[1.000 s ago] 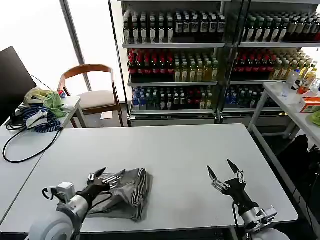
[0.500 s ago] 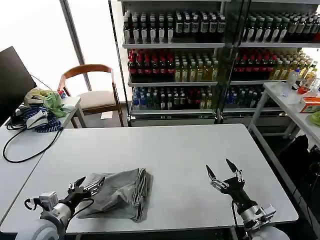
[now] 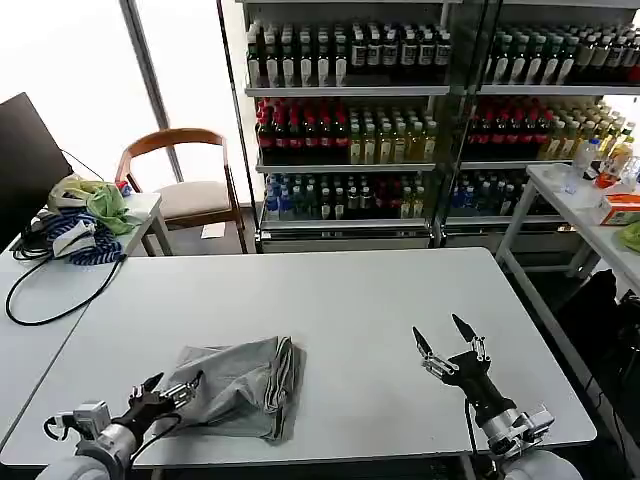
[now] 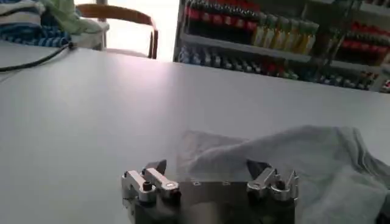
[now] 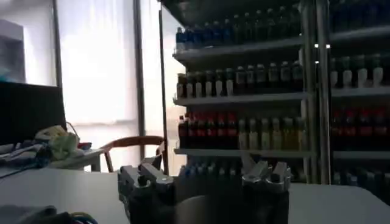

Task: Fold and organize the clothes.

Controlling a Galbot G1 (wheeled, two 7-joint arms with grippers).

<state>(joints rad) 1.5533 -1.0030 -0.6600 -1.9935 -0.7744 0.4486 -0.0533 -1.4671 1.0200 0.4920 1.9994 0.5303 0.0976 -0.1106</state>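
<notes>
A folded light grey shirt [image 3: 243, 383] lies on the white table [image 3: 340, 300] near its front left. My left gripper [image 3: 172, 389] is open and low over the table at the shirt's near left corner, with nothing between its fingers. In the left wrist view the left gripper [image 4: 210, 173] is spread wide, and the shirt [image 4: 298, 164] lies just beyond the fingertips. My right gripper [image 3: 447, 343] is open above the table's front right, well clear of the shirt. In the right wrist view the right gripper [image 5: 204, 169] holds nothing.
A side table [image 3: 40, 290] on the left carries a black cable [image 3: 50, 290], a blue-and-white striped cloth and a green-yellow cloth bundle [image 3: 105, 205]. A wooden chair [image 3: 185, 175] and bottle shelves [image 3: 350, 120] stand behind. Another table [image 3: 590, 215] stands at the right.
My left gripper has drawn back off the top of the shirt toward the near left edge and sits lower. The shirt lies as it did before. The right gripper has barely moved.
</notes>
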